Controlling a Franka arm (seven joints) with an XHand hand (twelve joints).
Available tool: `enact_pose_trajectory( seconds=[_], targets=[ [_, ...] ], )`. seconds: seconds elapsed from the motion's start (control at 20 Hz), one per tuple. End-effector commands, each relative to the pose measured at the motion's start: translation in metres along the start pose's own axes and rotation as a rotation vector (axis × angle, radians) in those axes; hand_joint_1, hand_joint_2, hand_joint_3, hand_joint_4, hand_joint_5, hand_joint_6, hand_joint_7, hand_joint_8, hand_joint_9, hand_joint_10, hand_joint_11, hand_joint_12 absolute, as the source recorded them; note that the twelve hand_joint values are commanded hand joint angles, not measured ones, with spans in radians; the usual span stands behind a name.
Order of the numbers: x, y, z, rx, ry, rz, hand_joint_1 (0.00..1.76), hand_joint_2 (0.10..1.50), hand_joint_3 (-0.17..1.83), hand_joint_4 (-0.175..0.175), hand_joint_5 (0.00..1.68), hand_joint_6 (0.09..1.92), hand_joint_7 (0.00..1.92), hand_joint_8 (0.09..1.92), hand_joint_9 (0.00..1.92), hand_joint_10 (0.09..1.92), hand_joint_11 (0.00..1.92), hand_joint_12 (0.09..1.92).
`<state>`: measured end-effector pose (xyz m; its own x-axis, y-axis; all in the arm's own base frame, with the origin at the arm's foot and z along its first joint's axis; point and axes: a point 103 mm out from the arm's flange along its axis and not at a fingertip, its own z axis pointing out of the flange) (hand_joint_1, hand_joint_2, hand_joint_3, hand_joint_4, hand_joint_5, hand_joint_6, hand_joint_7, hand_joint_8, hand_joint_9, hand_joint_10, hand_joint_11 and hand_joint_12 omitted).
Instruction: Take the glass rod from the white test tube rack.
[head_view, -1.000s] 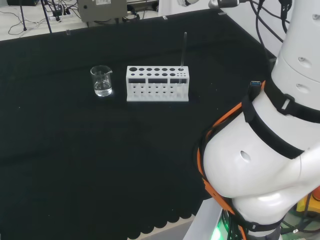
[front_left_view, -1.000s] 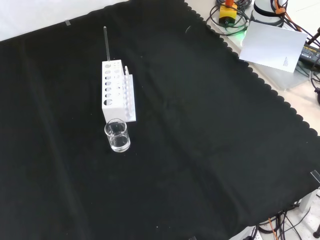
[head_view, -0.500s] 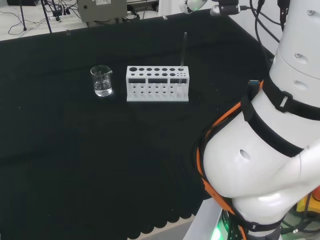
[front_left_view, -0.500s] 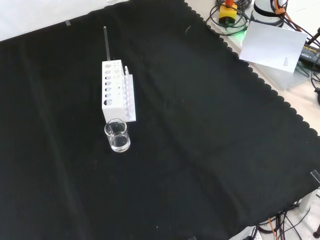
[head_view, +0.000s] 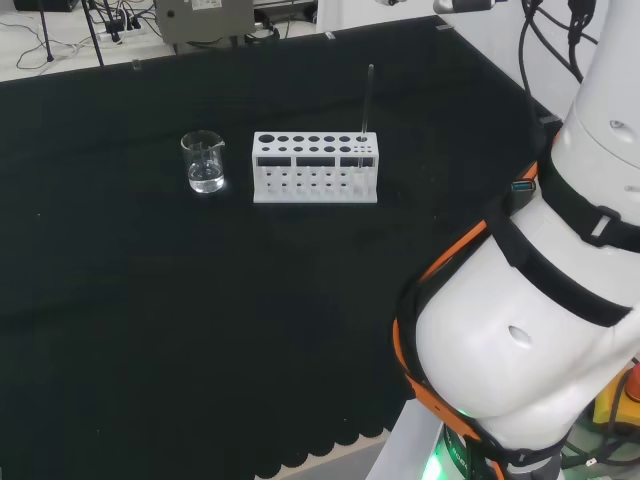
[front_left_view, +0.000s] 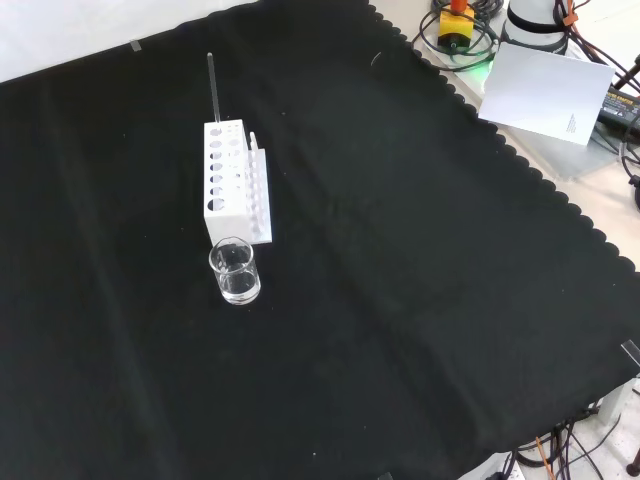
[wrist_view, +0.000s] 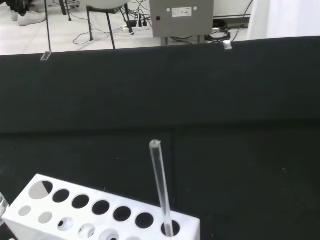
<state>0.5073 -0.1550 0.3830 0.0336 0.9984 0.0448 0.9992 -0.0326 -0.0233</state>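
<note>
At the right-hand end of the white test tube rack (head_view: 315, 167) in the head view, I see the glass rod (head_view: 367, 99) standing nearly upright in the end hole, long axis vertical. A glass beaker (head_view: 204, 162) sits just past the rack's opposite end. From the wrist view the rod (wrist_view: 161, 187) rises close ahead of the camera, so I judge the hand must come down beside its top and lift straight up. I cannot tell whether the hand is spread or clenched.

White rack (head_view: 315, 168); clear rod (wrist_view: 161, 186); black cloth (front_left_view: 400, 260)
</note>
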Motion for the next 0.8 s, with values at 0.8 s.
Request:
enact_pose_trajectory(
  seconds=[0.8],
  targets=[
    [0.016,0.012,0.088,0.088,0.063,-0.066,0.79,0.82,0.66,-0.175,0.40,0.94,0.84,0.88,1.08,0.80,0.52,1.37]
  ],
)
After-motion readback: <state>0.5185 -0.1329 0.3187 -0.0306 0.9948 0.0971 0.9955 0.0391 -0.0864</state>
